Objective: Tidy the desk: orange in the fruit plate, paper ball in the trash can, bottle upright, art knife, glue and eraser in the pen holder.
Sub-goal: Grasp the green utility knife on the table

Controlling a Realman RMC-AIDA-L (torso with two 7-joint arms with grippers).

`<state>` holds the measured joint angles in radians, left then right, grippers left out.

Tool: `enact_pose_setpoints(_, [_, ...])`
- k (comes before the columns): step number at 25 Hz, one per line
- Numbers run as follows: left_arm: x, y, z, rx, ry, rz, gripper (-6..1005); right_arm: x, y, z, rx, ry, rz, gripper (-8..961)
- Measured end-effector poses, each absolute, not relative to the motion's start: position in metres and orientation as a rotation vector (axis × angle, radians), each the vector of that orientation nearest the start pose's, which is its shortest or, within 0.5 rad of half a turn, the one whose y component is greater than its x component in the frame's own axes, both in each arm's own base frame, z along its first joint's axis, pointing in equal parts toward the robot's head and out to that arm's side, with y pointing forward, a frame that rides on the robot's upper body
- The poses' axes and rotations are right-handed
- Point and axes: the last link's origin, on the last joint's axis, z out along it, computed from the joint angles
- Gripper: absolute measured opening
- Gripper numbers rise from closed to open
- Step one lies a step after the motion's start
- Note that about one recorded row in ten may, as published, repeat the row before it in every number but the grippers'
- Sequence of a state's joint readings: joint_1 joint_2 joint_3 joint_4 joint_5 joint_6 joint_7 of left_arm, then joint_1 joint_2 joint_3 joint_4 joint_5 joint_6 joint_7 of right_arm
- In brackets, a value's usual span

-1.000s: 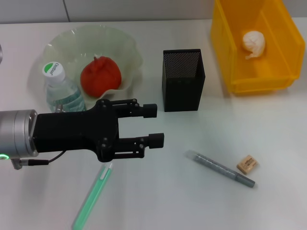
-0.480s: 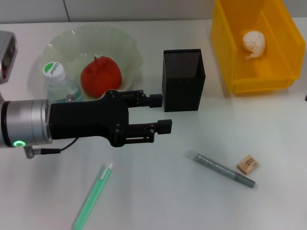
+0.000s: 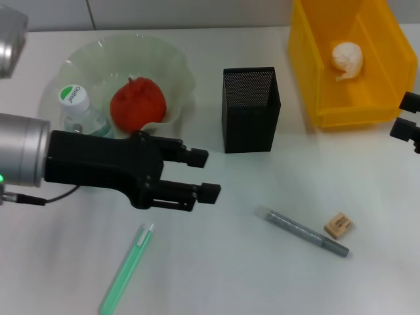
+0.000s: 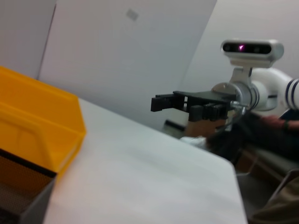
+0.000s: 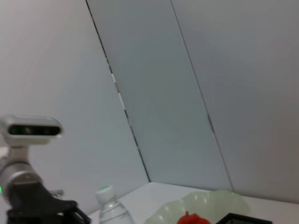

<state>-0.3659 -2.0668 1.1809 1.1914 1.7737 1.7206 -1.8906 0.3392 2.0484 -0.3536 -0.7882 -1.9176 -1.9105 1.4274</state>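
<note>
Done so far: wrinkled red-orange orange [image 3: 136, 104] sits in the pale-green scalloped fruit plate [image 3: 172, 65], crumpled white paper ball [image 3: 347, 59] lies in the bright yellow rectangular trash can [image 3: 308, 62], and the clear green-label bottle [image 3: 81, 118] stands upright just beside the plate. Left: tan eraser [image 3: 338, 225], grey pen-like stick [image 3: 306, 231] and green stick [image 3: 126, 269] lie on the white desk [image 3: 230, 262], none yet in the black mesh pen holder [image 3: 251, 109]. Left gripper [image 3: 202, 174] hovers empty, jaws apart, above the desk to the right of the green stick; right gripper [image 3: 406, 117] shows at the right edge, jaws apart, empty.
</note>
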Motion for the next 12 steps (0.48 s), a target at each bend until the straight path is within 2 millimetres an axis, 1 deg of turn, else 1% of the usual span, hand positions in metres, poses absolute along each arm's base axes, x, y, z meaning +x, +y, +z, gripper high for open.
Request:
enact_pose_setpoints(1, [-0.187, 0.291, 0.014, -3.058, -0.647, -0.631, 681, 0.302, 0.264, 0.085, -2.458, 0.684, 1.033, 741])
enact_pose_setpoints(2, [-0.183, 0.29, 0.022, -3.042, -0.614, -0.589, 681, 0.302, 0.266, 0.084, -2.455, 0.678, 1.03, 741])
enact_pose_setpoints(4, [-0.183, 0.29, 0.026, -3.03, -0.594, -0.57, 681, 0.3, 0.272, 0.082, -2.452, 0.663, 1.027, 740])
enact_pose_setpoints(5, [-0.183, 0.29, 0.026, -3.03, -0.594, -0.57, 681, 0.296, 0.278, 0.077, -2.456, 0.637, 1.035, 740])
enact_pose_setpoints(6, [-0.183, 0.291, 0.028, -3.027, -0.587, -0.555, 680, 0.296, 0.278, 0.077, -2.456, 0.637, 1.035, 740])
enact_pose_setpoints(9, [-0.181, 0.301, 0.032, -3.014, -0.544, -0.479, 680, 0.292, 0.287, 0.067, -2.449, 0.572, 1.037, 740])
enact_pose_setpoints(10, [-0.181, 0.301, 0.032, -3.014, -0.544, -0.479, 680, 0.29, 0.293, 0.06, -2.437, 0.511, 1.018, 740])
enact_pose_setpoints(11, [-0.178, 0.305, 0.032, -3.013, -0.527, -0.462, 680, 0.29, 0.293, 0.06, -2.437, 0.511, 1.018, 740])
enact_pose_setpoints(12, [-0.173, 0.316, 0.034, -3.001, -0.501, -0.433, 680, 0.288, 0.296, 0.055, -2.432, 0.484, 1.012, 740])
